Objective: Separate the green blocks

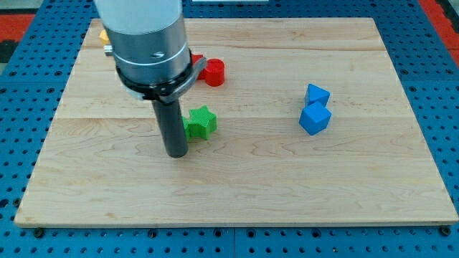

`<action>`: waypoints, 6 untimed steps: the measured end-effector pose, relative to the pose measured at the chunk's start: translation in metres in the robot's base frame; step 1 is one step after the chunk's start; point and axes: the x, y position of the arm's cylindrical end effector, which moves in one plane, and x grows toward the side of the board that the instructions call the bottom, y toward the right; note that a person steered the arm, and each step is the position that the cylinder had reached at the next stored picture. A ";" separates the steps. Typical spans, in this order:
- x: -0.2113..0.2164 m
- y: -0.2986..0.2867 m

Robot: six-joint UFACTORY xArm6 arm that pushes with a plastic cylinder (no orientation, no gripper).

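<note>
Down on the wooden board, our rod ends at my tip, which sits just beside the green star-shaped block, at about its eight o'clock; we cannot tell whether the rod touches it. We carry no jaws, so nothing is gripped. That green block has knobbly points, lies flat, and sits a little toward nine o'clock of the board's middle. Any second green block we cannot make out. At twelve o'clock of it, apart, stands a red cylinder. Well off toward three o'clock, two blue blocks touch: one blue cube and a smaller blue block behind it. A yellow block peeks beside the arm's housing.
</note>
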 end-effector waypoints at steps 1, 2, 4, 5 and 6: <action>-0.009 0.011; -0.011 0.013; -0.035 0.009; -0.003 -0.029; 0.002 -0.096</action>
